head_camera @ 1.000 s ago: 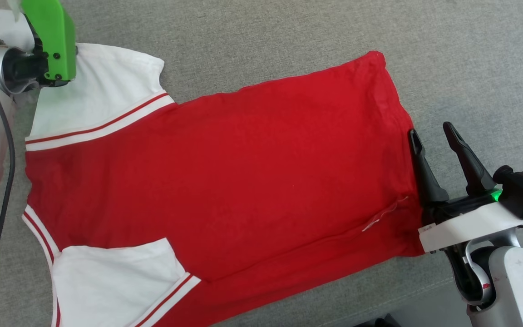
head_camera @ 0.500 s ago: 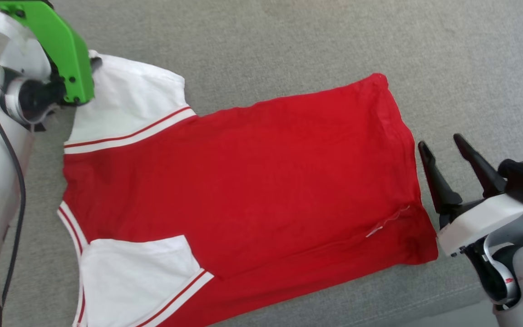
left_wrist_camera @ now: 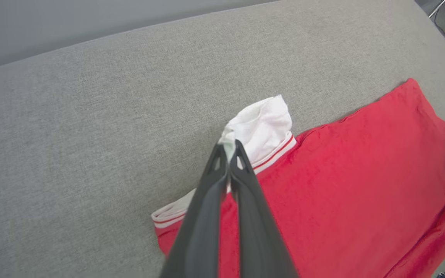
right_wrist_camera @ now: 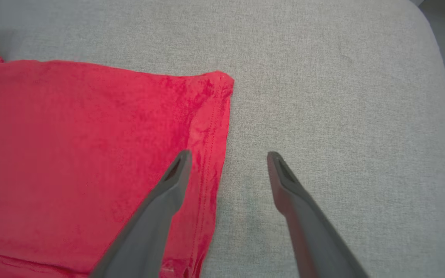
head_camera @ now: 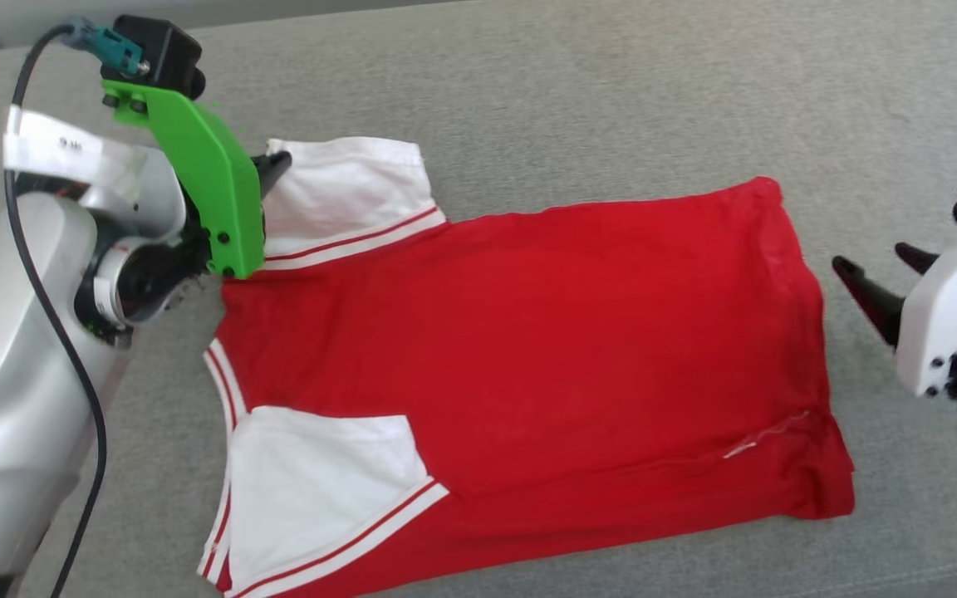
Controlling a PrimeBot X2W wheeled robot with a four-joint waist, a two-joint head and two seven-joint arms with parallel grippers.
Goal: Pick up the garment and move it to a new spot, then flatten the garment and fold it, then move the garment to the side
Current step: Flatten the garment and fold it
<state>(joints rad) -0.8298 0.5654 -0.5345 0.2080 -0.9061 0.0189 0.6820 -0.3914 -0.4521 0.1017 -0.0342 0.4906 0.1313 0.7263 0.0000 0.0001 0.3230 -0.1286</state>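
Note:
The garment (head_camera: 528, 349) lies spread on a grey fabric surface, plain red side up, with no lettering showing. Its hem points right and its far white sleeve points to the back, with the near one folded in over the body. My left gripper (head_camera: 275, 162) is shut on the edge of the far white sleeve (head_camera: 345, 191), which is bunched and lifted a little. The left wrist view shows the gripper (left_wrist_camera: 228, 146) pinching that sleeve (left_wrist_camera: 261, 127). The near sleeve (head_camera: 321, 482) lies flat. My right gripper (head_camera: 873, 257) is open beside the hem. In the right wrist view the gripper (right_wrist_camera: 229, 154) hovers over the garment (right_wrist_camera: 72, 146), straddling its hem edge.
The grey cushion surface (head_camera: 611, 83) extends beyond the garment at the back and right. Its rounded right edge (right_wrist_camera: 439, 58) drops off to darker floor. A black cable (head_camera: 92, 399) runs along my left arm.
The head camera has shifted, so the whole picture slid right and down. My left gripper has drawn the far sleeve inward, bunching it. My right gripper now stands farther from the hem.

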